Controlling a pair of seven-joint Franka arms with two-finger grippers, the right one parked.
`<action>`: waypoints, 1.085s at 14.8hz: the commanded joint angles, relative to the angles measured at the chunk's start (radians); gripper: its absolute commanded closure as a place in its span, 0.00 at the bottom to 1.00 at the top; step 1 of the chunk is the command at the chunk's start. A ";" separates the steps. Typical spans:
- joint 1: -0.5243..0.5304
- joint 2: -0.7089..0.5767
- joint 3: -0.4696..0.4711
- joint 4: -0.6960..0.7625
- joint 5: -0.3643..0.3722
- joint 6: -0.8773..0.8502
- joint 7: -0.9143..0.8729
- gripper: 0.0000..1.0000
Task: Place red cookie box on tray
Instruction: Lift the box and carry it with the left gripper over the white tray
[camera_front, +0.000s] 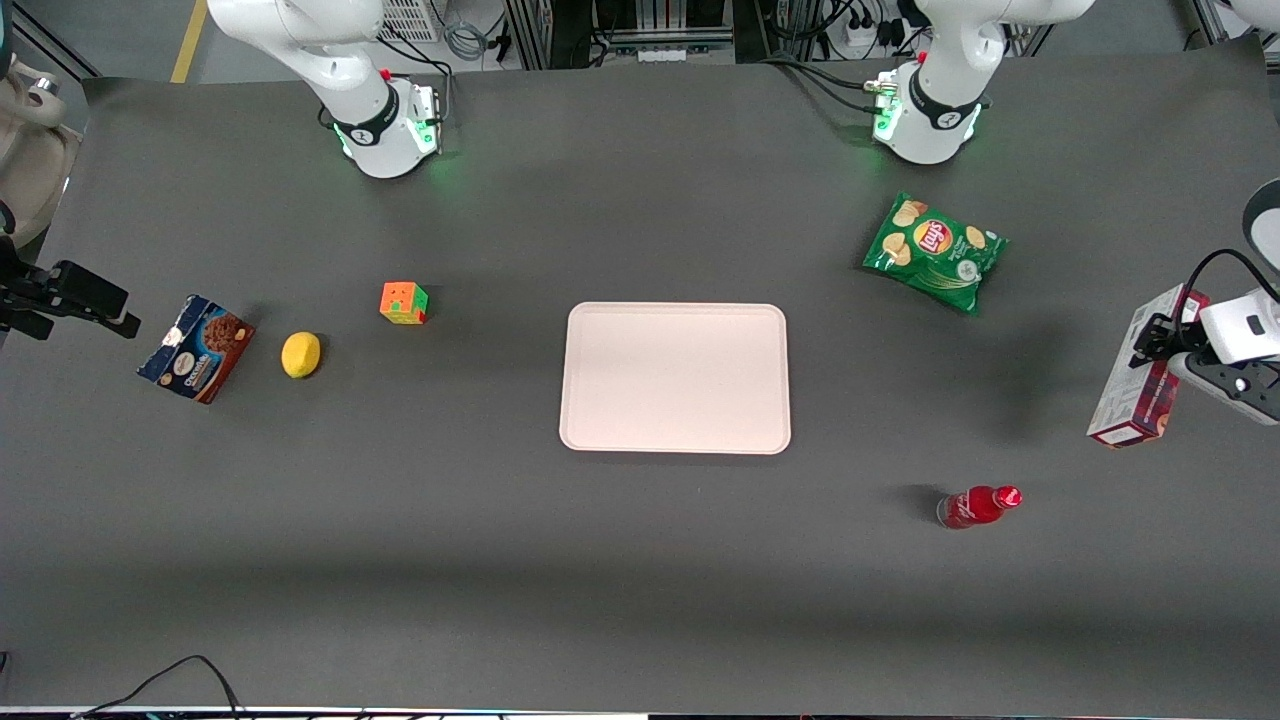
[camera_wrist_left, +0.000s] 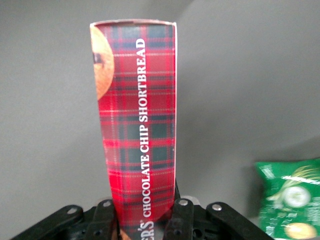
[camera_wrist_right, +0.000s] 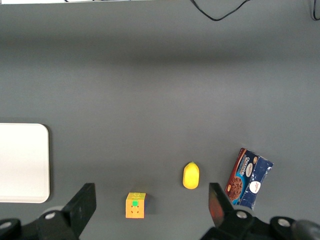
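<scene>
A robotics lab: two arm bases (camera_front: 385, 130) bolted to a bench (camera_front: 640, 580) under a dark mat, cables (camera_front: 820, 80) and power strips (camera_front: 860, 35) along its edge, yellow floor tape (camera_front: 188, 40).

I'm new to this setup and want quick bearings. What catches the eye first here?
The tray, pale and bare, lies mid-table. Toward the working arm's end, the claw is shut on the red cookie box, which it holds at the table's edge. A green chip bag and a red bottle lie between box and tray.

even overhead light, soft shadows
</scene>
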 joint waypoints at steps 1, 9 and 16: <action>-0.040 -0.053 -0.111 0.121 0.079 -0.178 -0.294 0.82; -0.204 -0.050 -0.347 0.244 0.071 -0.358 -1.024 0.82; -0.292 0.045 -0.491 0.174 0.060 -0.159 -1.361 0.81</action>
